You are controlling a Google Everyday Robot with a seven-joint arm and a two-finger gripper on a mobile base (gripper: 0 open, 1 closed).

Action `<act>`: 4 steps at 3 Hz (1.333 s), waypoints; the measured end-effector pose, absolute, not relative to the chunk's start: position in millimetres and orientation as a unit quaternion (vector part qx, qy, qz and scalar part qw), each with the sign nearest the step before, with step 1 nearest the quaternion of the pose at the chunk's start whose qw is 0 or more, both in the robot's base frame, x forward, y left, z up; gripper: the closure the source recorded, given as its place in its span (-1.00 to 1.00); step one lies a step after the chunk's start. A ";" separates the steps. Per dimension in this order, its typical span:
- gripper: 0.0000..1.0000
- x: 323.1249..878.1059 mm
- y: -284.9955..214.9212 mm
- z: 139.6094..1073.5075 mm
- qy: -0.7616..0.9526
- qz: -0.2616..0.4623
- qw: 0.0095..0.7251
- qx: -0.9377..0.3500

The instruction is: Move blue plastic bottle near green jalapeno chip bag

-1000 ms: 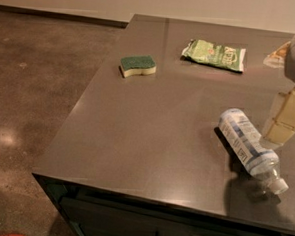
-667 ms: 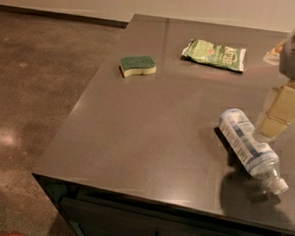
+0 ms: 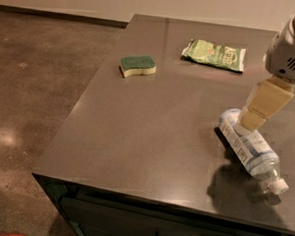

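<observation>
The blue plastic bottle (image 3: 250,149) lies on its side near the right front of the dark table (image 3: 151,135), with its white cap pointing to the front right. The green jalapeno chip bag (image 3: 215,54) lies flat at the back of the table, well apart from the bottle. My gripper (image 3: 248,125) reaches down from the upper right. Its cream tip is over the far end of the bottle, well above its surface. It does not touch the bottle.
A yellow sponge with a dark green top (image 3: 137,66) lies at the back left of the table, left of the chip bag. The table's left and front edges drop to a brown polished floor (image 3: 28,97). Drawer fronts show under the front edge.
My gripper has moved left and down, from beside the bottle to over its far end. The bottle, the bag and the sponge have not moved.
</observation>
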State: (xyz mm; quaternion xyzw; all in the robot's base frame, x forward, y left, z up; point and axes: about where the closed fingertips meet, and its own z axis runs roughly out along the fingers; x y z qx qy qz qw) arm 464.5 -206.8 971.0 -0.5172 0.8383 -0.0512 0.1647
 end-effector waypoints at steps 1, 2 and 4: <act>-1.00 472.4 -205.5 964.9 0.864 -0.066 0.157 -0.474; -1.00 480.9 -207.4 952.5 0.889 -0.085 0.138 -0.429; -1.00 490.4 -223.1 918.3 0.925 -0.100 0.084 -0.356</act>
